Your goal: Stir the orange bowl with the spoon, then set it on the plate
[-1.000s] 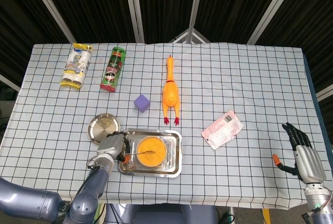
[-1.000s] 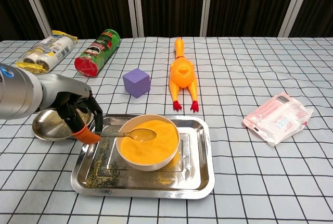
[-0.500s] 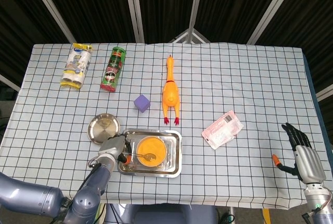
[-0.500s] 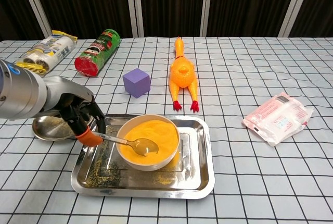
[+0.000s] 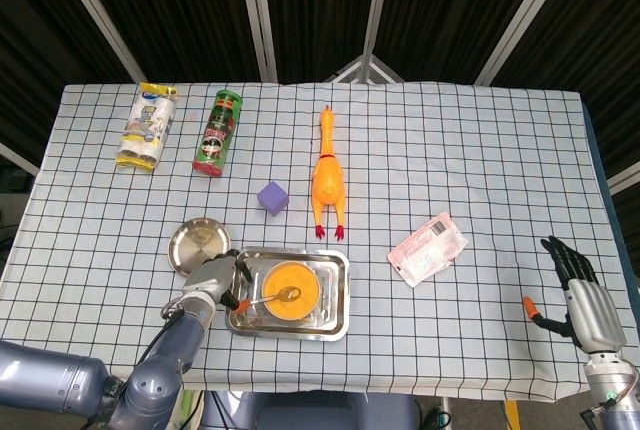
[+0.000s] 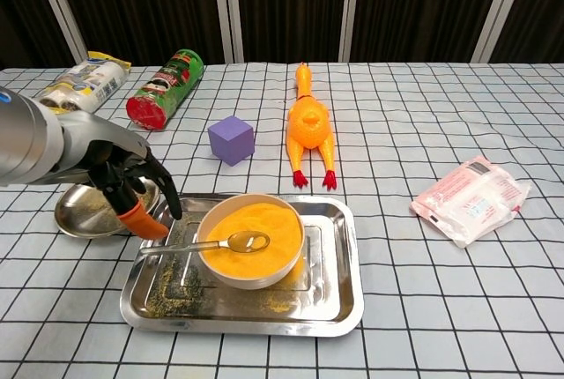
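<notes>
The left hand (image 6: 132, 187) sits at the lower left with its fingers off the spoon (image 6: 216, 244), which rests across the orange bowl (image 6: 251, 236) in the tray (image 6: 335, 300). The plate (image 6: 79, 213) is just left of the tray. The right hand (image 5: 580, 295) is at the far lower right, fingers apart, holding nothing.

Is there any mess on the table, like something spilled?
Yes. Dark gritty specks are scattered over the floor of the metal tray, mostly left of the orange bowl, and the small plate looks speckled too. The spoon lies propped across the bowl's rim.
</notes>
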Robot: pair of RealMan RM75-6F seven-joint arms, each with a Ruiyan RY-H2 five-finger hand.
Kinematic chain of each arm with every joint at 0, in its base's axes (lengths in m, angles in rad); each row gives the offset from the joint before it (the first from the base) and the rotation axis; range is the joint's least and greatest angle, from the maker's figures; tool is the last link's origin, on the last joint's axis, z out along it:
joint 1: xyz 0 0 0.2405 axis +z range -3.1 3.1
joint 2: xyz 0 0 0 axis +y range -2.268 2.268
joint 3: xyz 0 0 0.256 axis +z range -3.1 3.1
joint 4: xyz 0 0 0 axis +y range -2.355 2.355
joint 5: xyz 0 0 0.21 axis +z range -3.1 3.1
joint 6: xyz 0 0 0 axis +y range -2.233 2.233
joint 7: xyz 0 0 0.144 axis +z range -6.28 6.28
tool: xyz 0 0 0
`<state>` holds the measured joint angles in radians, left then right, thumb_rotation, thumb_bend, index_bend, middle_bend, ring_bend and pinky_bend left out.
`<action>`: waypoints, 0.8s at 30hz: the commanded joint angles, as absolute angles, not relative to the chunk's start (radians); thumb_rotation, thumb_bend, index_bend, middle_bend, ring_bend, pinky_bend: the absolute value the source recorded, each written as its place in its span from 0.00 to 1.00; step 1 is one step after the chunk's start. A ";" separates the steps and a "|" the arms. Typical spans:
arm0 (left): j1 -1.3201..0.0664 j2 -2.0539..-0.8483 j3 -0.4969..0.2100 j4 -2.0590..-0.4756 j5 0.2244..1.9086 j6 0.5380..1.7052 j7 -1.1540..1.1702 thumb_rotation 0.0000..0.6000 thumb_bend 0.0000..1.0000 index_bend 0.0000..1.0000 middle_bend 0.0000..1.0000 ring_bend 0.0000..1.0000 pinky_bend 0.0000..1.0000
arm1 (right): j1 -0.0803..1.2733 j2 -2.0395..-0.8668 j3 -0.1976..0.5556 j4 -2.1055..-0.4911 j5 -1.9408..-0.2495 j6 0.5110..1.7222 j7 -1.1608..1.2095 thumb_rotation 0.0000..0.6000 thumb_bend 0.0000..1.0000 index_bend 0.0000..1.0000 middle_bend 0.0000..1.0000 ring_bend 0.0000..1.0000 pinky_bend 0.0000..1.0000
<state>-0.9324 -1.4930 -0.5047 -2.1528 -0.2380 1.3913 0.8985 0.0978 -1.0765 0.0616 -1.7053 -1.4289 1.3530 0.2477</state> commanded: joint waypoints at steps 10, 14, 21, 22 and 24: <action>-0.913 -1.409 -0.470 -2.198 -0.140 1.381 0.827 1.00 0.30 0.21 0.01 0.00 0.00 | 0.099 -1.076 0.062 -1.703 -1.426 1.350 0.252 1.00 0.41 0.00 0.00 0.00 0.00; -0.905 -1.373 -0.382 -2.223 -0.011 1.393 0.858 1.00 0.59 0.16 0.14 0.10 0.12 | 0.099 -1.076 0.062 -1.703 -1.428 1.351 0.250 1.00 0.40 0.00 0.00 0.00 0.00; -0.883 -1.323 -0.218 -2.270 0.246 1.389 0.912 1.00 0.76 0.19 0.66 0.58 0.59 | 0.100 -1.077 0.062 -1.704 -1.426 1.349 0.245 1.00 0.40 0.00 0.00 0.00 0.00; -0.875 -1.306 -0.194 -2.286 0.273 1.371 0.911 1.00 0.77 0.19 0.68 0.60 0.60 | 0.100 -1.077 0.062 -1.704 -1.426 1.349 0.244 1.00 0.40 0.00 0.00 0.00 0.00; -0.872 -1.276 -0.162 -2.307 0.295 1.337 0.915 1.00 0.79 0.19 0.71 0.62 0.62 | 0.100 -1.078 0.062 -1.704 -1.425 1.348 0.243 1.00 0.41 0.00 0.00 0.00 0.00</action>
